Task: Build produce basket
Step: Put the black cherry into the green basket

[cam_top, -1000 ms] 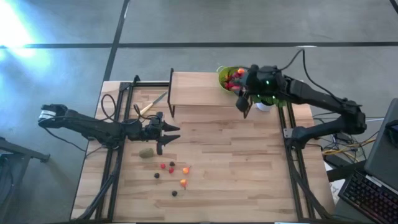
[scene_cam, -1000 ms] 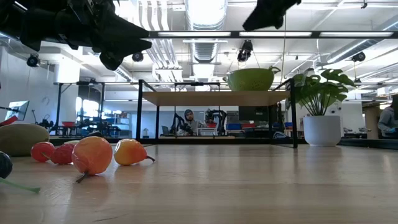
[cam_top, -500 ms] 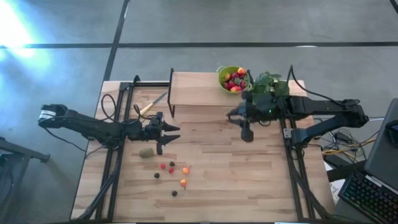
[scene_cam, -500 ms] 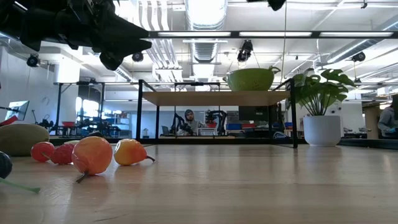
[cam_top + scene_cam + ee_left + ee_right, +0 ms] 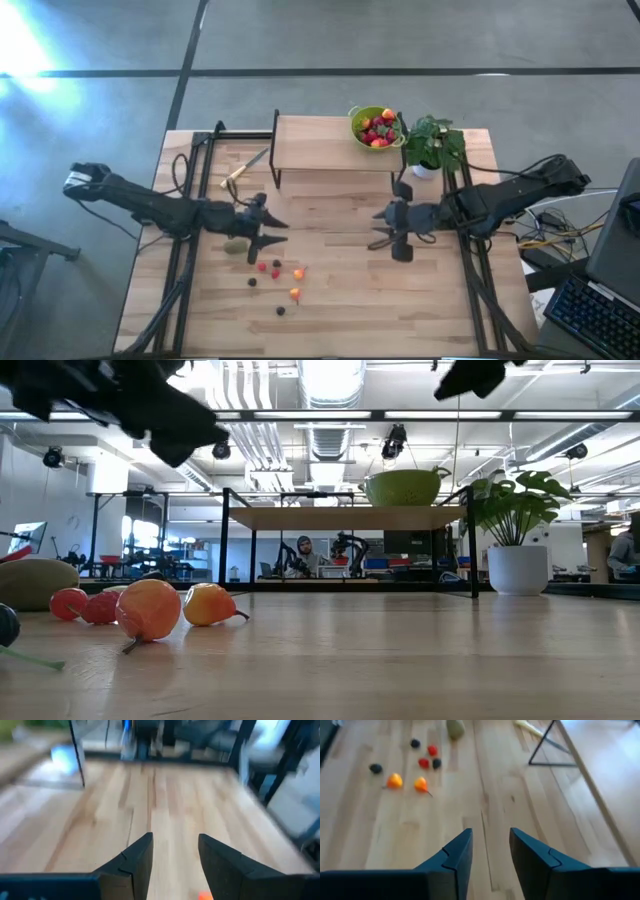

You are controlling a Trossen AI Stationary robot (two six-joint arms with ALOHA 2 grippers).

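Observation:
The lime-green produce basket (image 5: 375, 126) stands on a raised wooden shelf (image 5: 315, 142) at the far side, with several red and orange fruits inside. More tiny red, orange and dark fruits (image 5: 276, 272) lie loose on the table, also in the right wrist view (image 5: 422, 763). The brownish-green kiwi-like fruit (image 5: 236, 246) lies beside them. My left gripper (image 5: 278, 232) hovers open just above and right of it, nothing between its fingers (image 5: 175, 845). My right gripper (image 5: 375, 228) hangs open over the table's middle, pointing toward the loose fruits (image 5: 490, 840).
A potted plant (image 5: 432, 146) stands right of the basket, near my right arm. A yellow-handled knife (image 5: 243, 168) lies left of the shelf. The shelf's black frame (image 5: 276, 150) rises from the table. Bare wood spreads between the two grippers and toward the near edge.
My right gripper has swung away from above the basket, toward the table's near edge, and has come down over the table's middle. My left gripper has shifted a little toward the near edge, closer to the kiwi-like fruit. No fruit has moved.

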